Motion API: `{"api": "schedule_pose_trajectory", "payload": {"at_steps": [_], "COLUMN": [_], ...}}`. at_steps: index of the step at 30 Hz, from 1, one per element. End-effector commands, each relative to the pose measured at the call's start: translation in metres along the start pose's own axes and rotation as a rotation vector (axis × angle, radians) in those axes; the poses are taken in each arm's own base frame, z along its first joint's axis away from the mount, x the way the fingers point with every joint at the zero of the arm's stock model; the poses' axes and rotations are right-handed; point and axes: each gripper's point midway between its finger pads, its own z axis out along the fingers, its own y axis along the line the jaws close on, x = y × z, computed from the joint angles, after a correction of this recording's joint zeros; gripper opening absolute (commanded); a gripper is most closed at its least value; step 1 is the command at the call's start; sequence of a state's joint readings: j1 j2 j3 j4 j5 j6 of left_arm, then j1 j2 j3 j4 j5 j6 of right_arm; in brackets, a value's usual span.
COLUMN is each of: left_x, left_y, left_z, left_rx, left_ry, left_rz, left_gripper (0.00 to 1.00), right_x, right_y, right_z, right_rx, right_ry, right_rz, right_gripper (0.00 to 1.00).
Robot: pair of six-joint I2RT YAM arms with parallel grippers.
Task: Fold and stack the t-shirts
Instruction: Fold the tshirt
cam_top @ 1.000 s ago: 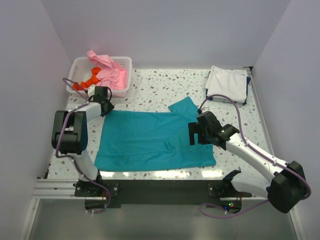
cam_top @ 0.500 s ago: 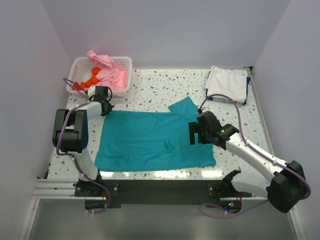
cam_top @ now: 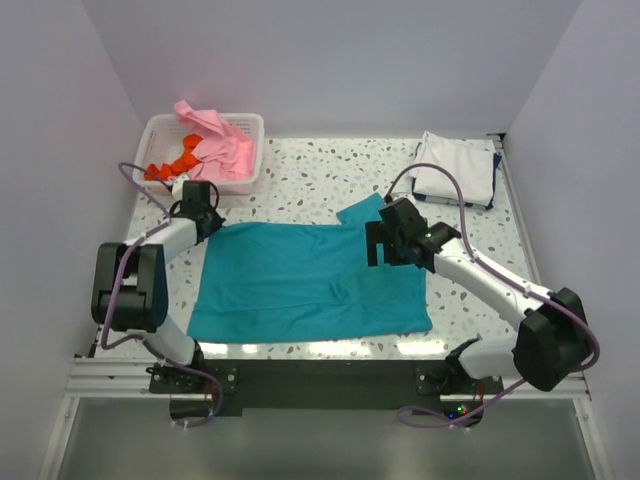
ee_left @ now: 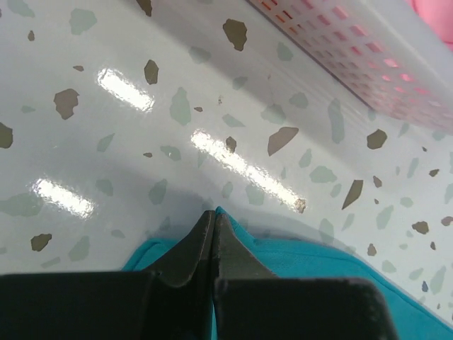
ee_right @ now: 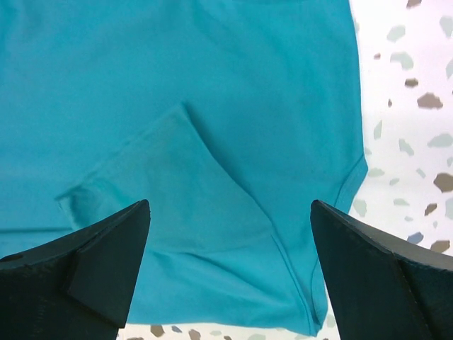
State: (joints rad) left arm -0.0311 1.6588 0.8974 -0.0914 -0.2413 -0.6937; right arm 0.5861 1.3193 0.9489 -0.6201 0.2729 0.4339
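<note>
A teal t-shirt [cam_top: 300,280] lies spread flat on the speckled table, one sleeve [cam_top: 365,212] pointing to the back. My left gripper [cam_top: 208,220] is shut on the shirt's far left corner, and in the left wrist view the left gripper [ee_left: 214,217] has teal cloth [ee_left: 318,262] pinched between its closed tips. My right gripper [cam_top: 378,250] hovers open over the shirt's right part. Under the right gripper [ee_right: 230,205] the right wrist view shows a fold of teal cloth [ee_right: 212,92], with nothing between the fingers.
A white slatted basket [cam_top: 252,125] at the back left holds a pink shirt [cam_top: 215,140] and an orange-red one [cam_top: 175,160]; its wall [ee_left: 354,42] stands close ahead of the left gripper. A folded white shirt [cam_top: 455,160] lies on a dark blue one [cam_top: 493,182] at the back right.
The left gripper has closed on the shirt's far left corner. The right gripper, still open, has moved toward the back and slightly left, nearer the sleeve.
</note>
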Motion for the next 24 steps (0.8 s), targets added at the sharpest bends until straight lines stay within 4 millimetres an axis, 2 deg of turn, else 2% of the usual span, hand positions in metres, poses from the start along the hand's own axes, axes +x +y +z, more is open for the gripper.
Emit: {"api": "schedule_pose_trajectory", "payload": {"at_steps": [1,3,4,6,7,8,9,10,12,13,15,16,18,19,20,21,22,23,24], "left_x": [-0.024,-0.028,-0.028,-0.025,-0.021,-0.020,-0.013,-0.015,-0.013,-0.013,-0.014,-0.014,-0.011,-0.012,-0.009,-0.009,-0.008,-0.007,-0.006], "left_y": [-0.010,-0.011,-0.010,-0.008,-0.008,-0.008,-0.004,-0.005,-0.003,-0.002,-0.001,-0.001,0.000,0.000,0.001,0.001,0.002,0.002,0.003], "left_z": [-0.018,-0.025,-0.028,-0.030,-0.033,-0.035,-0.036,-0.041,-0.045,-0.049,-0.053,-0.055,-0.056,-0.056,-0.056,-0.056,-0.056,-0.056,-0.056], "left_rx": [0.075,0.087,0.091,0.086,0.098,0.108,0.107,0.117,0.119,0.125,0.130,0.134,0.134,0.135,0.133,0.133,0.133,0.134,0.130], "left_ry": [-0.095,-0.112,-0.115,-0.102,-0.093,-0.095,-0.083,-0.094,-0.094,-0.101,-0.107,-0.110,-0.102,-0.101,-0.094,-0.092,-0.090,-0.087,-0.087], "left_rz": [-0.008,-0.008,-0.008,-0.015,-0.021,-0.029,-0.031,-0.037,-0.046,-0.047,-0.047,-0.045,-0.040,-0.040,-0.035,-0.036,-0.036,-0.037,-0.036], "left_gripper": [0.00,0.00,0.00,0.00,0.00,0.00,0.00,0.00,0.00,0.00,0.00,0.00,0.00,0.00,0.00,0.00,0.00,0.00,0.00], "right_x": [-0.050,-0.057,-0.070,-0.079,-0.095,-0.101,-0.104,-0.120,-0.134,-0.143,-0.159,-0.166,-0.176,-0.196,-0.188,-0.188,-0.206,-0.197,-0.210], "right_y": [0.009,0.009,0.010,0.008,0.008,0.010,0.010,0.014,0.013,0.016,0.012,0.013,0.008,0.009,0.003,0.001,0.000,-0.001,0.000], "right_z": [-0.006,0.002,0.001,0.009,0.006,0.008,0.021,0.021,0.034,0.049,0.063,0.082,0.102,0.103,0.130,0.137,0.138,0.160,0.159], "right_rx": [0.002,0.012,0.012,0.032,0.034,0.039,0.054,0.052,0.076,0.086,0.103,0.117,0.135,0.129,0.155,0.165,0.166,0.182,0.183], "right_ry": [-0.118,-0.109,-0.129,-0.116,-0.146,-0.155,-0.141,-0.167,-0.175,-0.166,-0.182,-0.176,-0.173,-0.198,-0.148,-0.128,-0.158,-0.120,-0.137], "right_rz": [0.075,0.087,0.098,0.104,0.100,0.093,0.080,0.078,0.054,0.050,0.063,0.066,0.078,0.097,0.100,0.099,0.113,0.094,0.101], "right_gripper": [0.99,0.99,0.99,0.99,0.99,0.99,0.99,0.99,0.99,0.99,0.99,0.99,0.99,0.99,0.99,0.99,0.99,0.99,0.98]}}
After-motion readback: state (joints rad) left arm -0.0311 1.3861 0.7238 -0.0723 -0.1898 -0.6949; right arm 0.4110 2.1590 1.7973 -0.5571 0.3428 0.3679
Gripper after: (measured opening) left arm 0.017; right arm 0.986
